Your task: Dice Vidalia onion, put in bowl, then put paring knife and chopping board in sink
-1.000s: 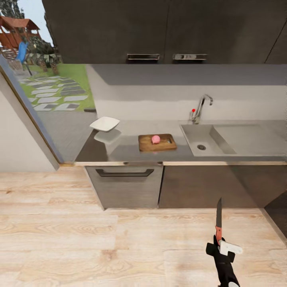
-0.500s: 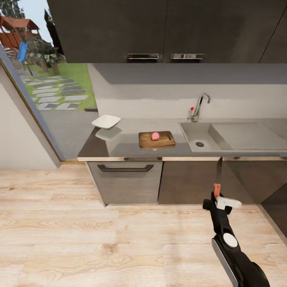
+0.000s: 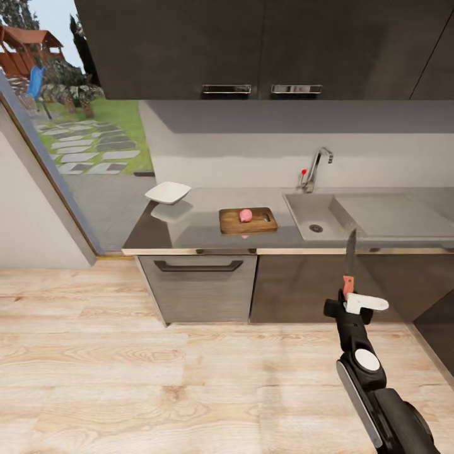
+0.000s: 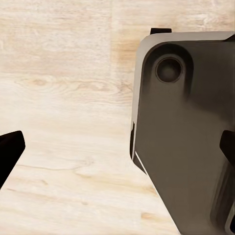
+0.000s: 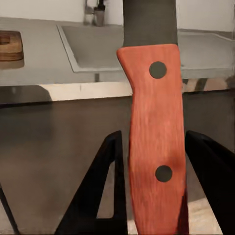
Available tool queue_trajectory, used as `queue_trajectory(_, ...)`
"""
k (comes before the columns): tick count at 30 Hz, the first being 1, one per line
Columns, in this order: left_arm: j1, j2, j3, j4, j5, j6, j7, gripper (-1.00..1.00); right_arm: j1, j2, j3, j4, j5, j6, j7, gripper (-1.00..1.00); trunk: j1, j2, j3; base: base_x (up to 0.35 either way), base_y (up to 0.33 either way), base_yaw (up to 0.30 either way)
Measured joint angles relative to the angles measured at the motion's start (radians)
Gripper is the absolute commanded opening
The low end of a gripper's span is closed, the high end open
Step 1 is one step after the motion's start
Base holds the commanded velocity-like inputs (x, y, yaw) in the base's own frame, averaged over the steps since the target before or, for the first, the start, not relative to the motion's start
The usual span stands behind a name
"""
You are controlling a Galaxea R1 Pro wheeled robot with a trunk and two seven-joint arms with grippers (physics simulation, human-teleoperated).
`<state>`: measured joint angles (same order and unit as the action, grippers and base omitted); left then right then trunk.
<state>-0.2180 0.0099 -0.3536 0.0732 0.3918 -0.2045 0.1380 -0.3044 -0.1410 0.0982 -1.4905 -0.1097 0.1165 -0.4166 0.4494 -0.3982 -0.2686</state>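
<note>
While my right gripper (image 3: pixel 349 302) stands back from the cabinets, its fingers (image 5: pixel 105 191) are clamped on the red-orange handle of the paring knife (image 3: pixel 349 268), one to each narrow edge. The knife's long axis runs straight away from my fingertips, blade leading, tip aimed up toward the front edge of the countertop (image 3: pixel 189 234) just ahead of the sink (image 3: pixel 315 221). I judge it light and rigid, but slim, so the handle could twist between smooth pads under cutting load; a hold on the middle of the handle, between its two rivets, seems best to me.

Well beyond the tip and off to the side lies the chopping board (image 3: pixel 248 222), with the Vidalia onion (image 3: pixel 245 215) resting on it. Farther that way sits the bowl (image 3: pixel 168 192). The onion looks round and firm, likely to roll under the blade.

My left gripper's fingers (image 4: pixel 10 152) stand apart, holding nothing, over plank floor.
</note>
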Motion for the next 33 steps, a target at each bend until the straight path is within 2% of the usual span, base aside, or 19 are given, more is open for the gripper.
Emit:
queue_trajectory(1, 0.0, -0.002, 0.0, 0.0, -0.001, 0.0, -0.003, 1.0, 0.0, 0.006, 0.001, -0.038, 0.061, 0.038, -0.004, -1.0, 0.0, 0.0, 0.0, 0.129, -0.005, 0.0)
queue_trajectory(2, 0.0, -0.005, 0.0, 0.0, -0.001, 0.0, -0.004, 1.0, 0.0, 0.016, 0.002, -0.056, 0.097, 0.049, -0.006, -1.0, 0.0, 0.0, 0.0, 0.156, -0.015, 0.0)
queue_trajectory(3, 0.0, -0.007, 0.0, 0.0, 0.0, 0.0, -0.004, 1.0, 0.0, 0.024, 0.002, -0.064, 0.116, 0.054, -0.007, -1.0, 0.0, 0.0, 0.0, 0.202, -0.045, 0.0)
queue_trajectory(4, 0.0, -0.011, 0.0, 0.0, 0.0, 0.0, -0.004, 1.0, 0.0, 0.046, 0.003, -0.075, 0.155, 0.061, -0.008, -1.0, 0.0, 0.0, 0.0, 0.235, -0.069, 0.0)
queue_trajectory(6, 0.0, -0.014, 0.0, 0.0, 0.0, 0.0, -0.005, 1.0, -0.001, 0.109, 0.004, -0.087, 0.25, 0.079, -0.009, -1.0, 0.0, 0.0, 0.0, 0.261, -0.091, 0.0)
queue_trajectory(7, 0.0, -0.015, 0.0, 0.0, 0.0, 0.0, -0.005, 1.0, -0.001, 0.126, 0.004, -0.088, 0.281, 0.086, -0.008, -1.0, 0.0, 0.0, 0.0, 0.282, -0.109, 0.0)
queue_trajectory(8, 0.0, -0.016, 0.0, 0.0, 0.0, 0.0, -0.005, 1.0, -0.002, 0.168, 0.005, -0.091, 0.375, 0.108, -0.007, -1.0, 0.0, 0.0, 0.0, 0.288, -0.115, 0.0)
queue_trajectory(10, 0.0, -0.016, 0.0, 0.0, 0.001, 0.0, -0.005, 1.0, -0.004, 0.216, 0.006, -0.092, 0.49, 0.139, -0.005, -1.0, 0.0, 0.0, 0.0, 0.293, -0.119, 0.0)
queue_trajectory(12, 0.0, -0.016, 0.0, 0.0, 0.001, 0.0, -0.005, 1.0, -0.009, 0.254, 0.006, -0.093, 0.548, 0.167, -0.002, -1.0, 0.0, 0.0, 0.0, 0.296, -0.122, 0.0)
queue_trajectory(15, 0.0, -0.016, 0.001, 0.0, 0.0, 0.0, -0.005, 1.0, -0.029, 0.29, 0.006, -0.09, 0.576, 0.203, 0.002, -1.0, 0.0, 0.0, 0.0, 0.297, -0.121, 0.0)
queue_trajectory(16, 0.0, -0.016, 0.001, 0.0, 0.0, 0.0, -0.005, 1.0, -0.032, 0.293, 0.006, -0.088, 0.578, 0.207, 0.004, -1.0, 0.0, 0.0, 0.0, 0.298, -0.112, 0.0)
queue_trajectory(22, 0.0, -0.015, 0.0, 0.0, 0.0, 0.0, -0.005, 1.0, -0.06, 0.315, 0.005, -0.078, 0.582, 0.24, 0.129, -1.0, 0.0, 0.0, 0.0, 0.297, -0.101, 0.0)
queue_trajectory(25, 0.0, -0.015, 0.0, 0.0, 0.0, 0.0, -0.005, 1.0, -0.085, 0.316, 0.005, -0.054, 0.582, 0.248, 0.154, -1.0, 0.0, 0.0, 0.0, 0.289, -0.088, 0.0)
queue_trajectory(28, 0.0, -0.015, 0.0, 0.0, 0.0, 0.0, -0.005, 1.0, -0.136, 0.316, 0.005, 0.008, 0.583, 0.267, 0.159, -1.0, 0.0, 0.0, 0.0, 0.286, -0.07, 0.0)
queue_trajectory(30, 0.0, -0.015, 0.0, 0.0, 0.0, 0.0, -0.005, 1.0, -0.205, 0.316, 0.006, 0.074, 0.584, 0.288, 0.161, -1.0, 0.0, 0.0, 0.0, 0.279, -0.022, 0.0)
queue_trajectory(33, 0.0, -0.015, 0.0, 0.0, 0.0, 0.0, -0.005, 1.0, -0.265, 0.316, 0.006, 0.115, 0.585, 0.3, 0.162, -1.0, 0.0, 0.0, 0.0, 0.277, -0.009, 0.0)
